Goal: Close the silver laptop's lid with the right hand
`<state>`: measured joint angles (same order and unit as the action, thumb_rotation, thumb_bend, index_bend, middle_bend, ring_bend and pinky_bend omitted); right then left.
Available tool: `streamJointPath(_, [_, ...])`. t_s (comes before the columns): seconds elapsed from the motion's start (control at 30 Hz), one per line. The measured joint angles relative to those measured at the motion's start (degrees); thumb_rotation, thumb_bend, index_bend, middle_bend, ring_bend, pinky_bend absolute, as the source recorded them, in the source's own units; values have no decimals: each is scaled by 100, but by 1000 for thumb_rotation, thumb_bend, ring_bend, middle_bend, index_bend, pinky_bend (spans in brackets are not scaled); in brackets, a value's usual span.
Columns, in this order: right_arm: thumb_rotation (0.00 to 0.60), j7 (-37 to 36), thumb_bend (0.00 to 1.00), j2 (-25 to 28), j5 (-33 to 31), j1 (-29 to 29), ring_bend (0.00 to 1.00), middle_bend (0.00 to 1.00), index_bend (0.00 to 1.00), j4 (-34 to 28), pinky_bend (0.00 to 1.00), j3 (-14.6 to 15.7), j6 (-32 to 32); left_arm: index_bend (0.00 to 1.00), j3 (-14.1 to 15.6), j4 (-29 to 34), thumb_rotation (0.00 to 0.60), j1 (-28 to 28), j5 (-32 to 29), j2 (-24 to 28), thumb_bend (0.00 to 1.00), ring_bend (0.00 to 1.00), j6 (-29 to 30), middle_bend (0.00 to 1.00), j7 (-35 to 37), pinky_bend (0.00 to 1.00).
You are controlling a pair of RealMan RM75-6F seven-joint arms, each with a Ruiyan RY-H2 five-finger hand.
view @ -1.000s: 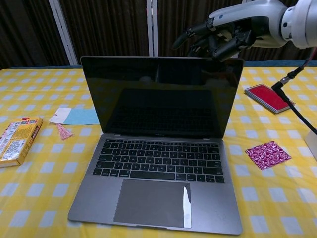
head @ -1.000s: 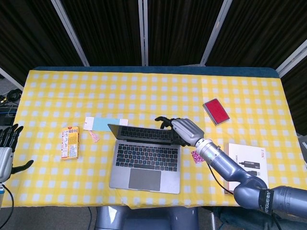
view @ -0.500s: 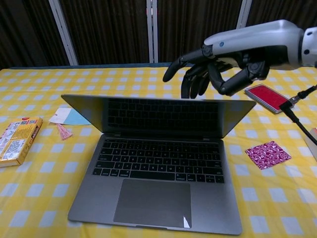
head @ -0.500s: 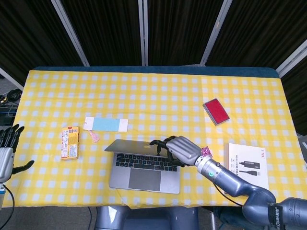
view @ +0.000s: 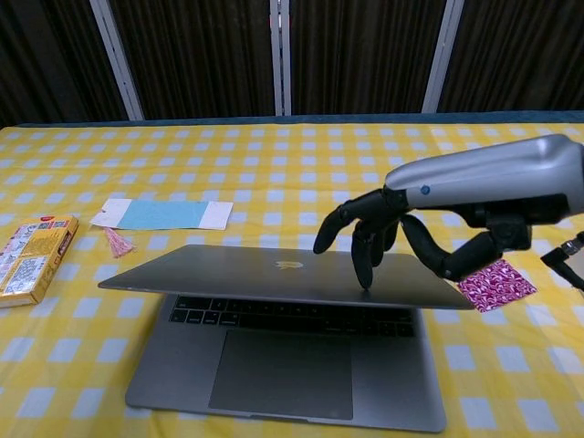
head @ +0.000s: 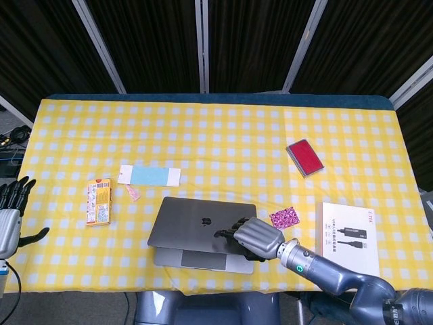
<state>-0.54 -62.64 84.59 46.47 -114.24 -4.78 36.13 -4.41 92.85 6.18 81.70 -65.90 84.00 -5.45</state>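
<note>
The silver laptop [head: 199, 221] [view: 274, 274] lies near the table's front edge, its lid tipped far down with a narrow gap left above the keyboard. My right hand [head: 254, 238] [view: 411, 233] presses on the back of the lid near its right front corner, fingers spread and pointing down, holding nothing. Off the table's left edge, my left hand [head: 8, 217] hangs with fingers apart and empty; the chest view does not show it.
A pink patterned square [head: 285, 217] [view: 495, 284] lies right of the laptop. A red case [head: 304, 157] sits further back right, a white box [head: 350, 229] at the front right. A yellow packet [head: 99, 202] [view: 29, 257] and a blue-white card [head: 149, 175] [view: 162, 214] lie left.
The lid has swung from upright down to almost flat. My right hand followed it forward and down, pressing on its back. The left hand has stayed put.
</note>
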Motion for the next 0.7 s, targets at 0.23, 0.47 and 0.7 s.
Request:
streamJointPath(0.23, [600, 512, 1000, -449, 480, -71, 311, 356, 211, 476, 269, 396, 142, 0, 3, -16, 600, 4, -9, -5, 0, 0, -13, 0, 7, 0])
streamJointPath(0.47, [600, 753, 1000, -660, 933, -112, 311, 351, 221, 734, 270, 631, 323, 0, 8, -21, 600, 11, -19, -14, 0, 0, -31, 0, -4, 0])
streamJointPath(0.7, [600, 1043, 1000, -869, 1278, -135, 311, 351, 240, 994, 269, 826, 459, 0, 14, -26, 600, 16, -24, -24, 0, 0, -42, 0, -19, 0])
